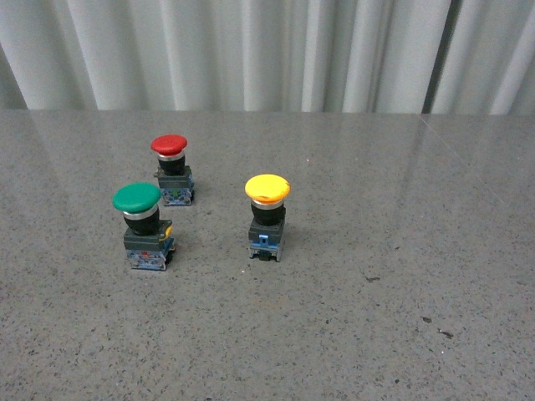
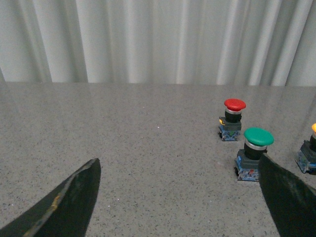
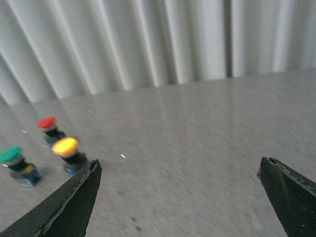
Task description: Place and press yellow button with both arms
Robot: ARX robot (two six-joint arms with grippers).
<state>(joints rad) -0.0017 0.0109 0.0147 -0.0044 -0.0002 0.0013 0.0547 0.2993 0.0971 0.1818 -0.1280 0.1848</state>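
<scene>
Judging from the present layout, barely begun: nothing gripped, nothing pressed. Showing neither arm in the front view, only the small yellow mushroom-capped push button (image 1: pixel 267 219) with black neck and dark square base, upright on the speckled grey stone tabletop (image 1: pixel 393 326), apart from the green-capped push button (image 1: pixel 142 227) and the red-capped push button (image 1: pixel 172 171). Left gripper (image 2: pixel 178 160) spread wide and holding nothing. Yellow button ahead of it and outside the gap, past one dark finger (image 2: pixel 289 197) and beyond the green one, only just caught at the edge of that camera's picture. Right gripper (image 3: pixel 180 160) likewise spread and empty, with the yellow button well ahead and outside its gap, past one finger (image 3: pixel 69 202), somewhat blurred. Neither gripper touching or close to any button. Left to do, most likely: bringing one arm in to take the yellow button by its base and set it in place, then steadying with that arm and pressing down on the cap with the other. Worth minding the green neighbour nearby when closing in.
</scene>
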